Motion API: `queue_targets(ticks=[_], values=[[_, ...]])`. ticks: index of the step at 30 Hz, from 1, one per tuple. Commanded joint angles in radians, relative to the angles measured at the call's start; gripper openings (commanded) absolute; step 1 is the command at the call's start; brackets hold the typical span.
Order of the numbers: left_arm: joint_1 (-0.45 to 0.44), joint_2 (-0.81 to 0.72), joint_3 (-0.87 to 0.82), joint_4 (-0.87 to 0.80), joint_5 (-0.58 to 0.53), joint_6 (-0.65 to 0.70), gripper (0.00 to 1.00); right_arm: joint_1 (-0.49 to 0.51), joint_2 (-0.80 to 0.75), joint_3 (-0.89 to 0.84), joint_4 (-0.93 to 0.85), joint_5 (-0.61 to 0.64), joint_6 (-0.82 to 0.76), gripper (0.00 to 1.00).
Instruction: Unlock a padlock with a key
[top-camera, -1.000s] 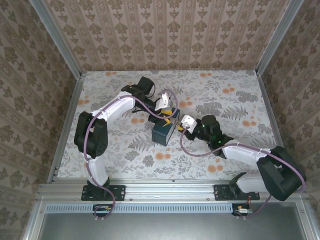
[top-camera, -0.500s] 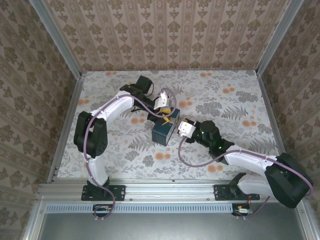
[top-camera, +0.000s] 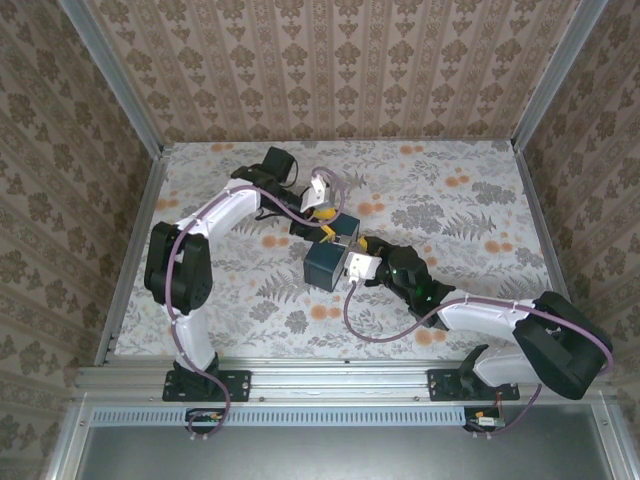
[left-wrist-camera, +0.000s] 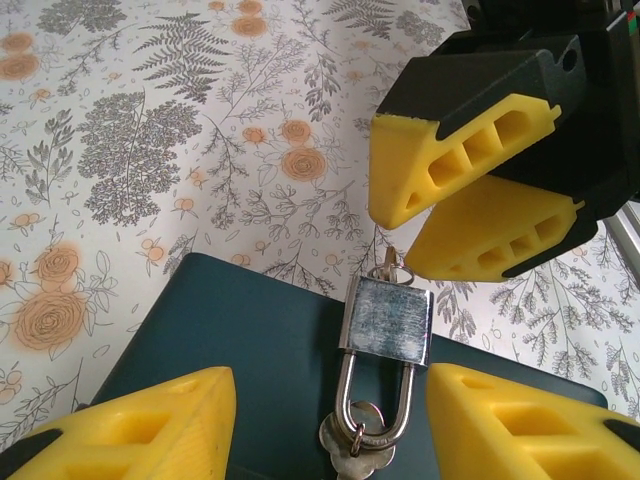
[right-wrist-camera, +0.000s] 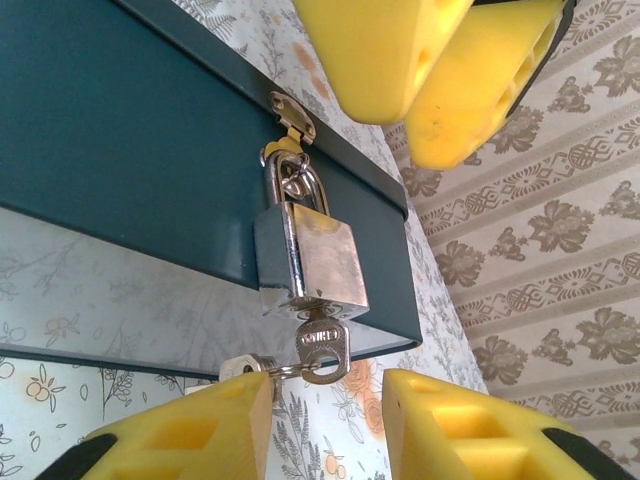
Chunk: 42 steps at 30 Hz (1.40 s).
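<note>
Right wrist: we saw padlock hung on blue box hasp, key in it.
R gripper: stood narrow, empty.
L gripper: stood wide, empty.
Handling: we judged lock stiff, slick, swingy; pinch key head.

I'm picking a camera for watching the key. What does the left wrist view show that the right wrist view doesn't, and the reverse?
Left wrist view: the padlock face-on, between the left gripper's open jaws, and the right gripper's black housing. Right wrist view: the key's head at the padlock's underside, a spare key on its ring, the wallpapered wall. Both: padlock, blue box, floral table cover, both grippers.
</note>
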Motion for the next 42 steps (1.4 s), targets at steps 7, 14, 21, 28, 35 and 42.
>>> queue_targets(ticks=[7, 14, 21, 28, 35, 42], values=[[0.008, -0.019, 0.016, 0.006, 0.046, -0.01, 0.53, 0.005, 0.032, 0.028, 0.011, 0.001, -0.033, 0.33], [0.009, -0.016, 0.022, 0.009, 0.048, -0.02, 0.52, 0.005, 0.062, 0.06, 0.013, -0.009, -0.048, 0.32], [0.009, -0.015, 0.019, 0.013, 0.046, -0.021, 0.52, -0.014, 0.01, 0.077, -0.04, -0.05, -0.018, 0.32], [0.009, -0.01, 0.019, 0.015, 0.045, -0.026, 0.51, -0.024, -0.023, 0.098, -0.147, -0.105, 0.041, 0.27], [-0.028, -0.017, 0.016, 0.001, -0.029, -0.021, 0.51, -0.186, -0.139, 0.183, -0.436, -0.381, 0.37, 0.39], [-0.015, -0.046, -0.019, 0.056, -0.024, -0.064, 0.5, -0.29, -0.093, 0.303, -0.639, -0.617, 0.647, 0.34]])
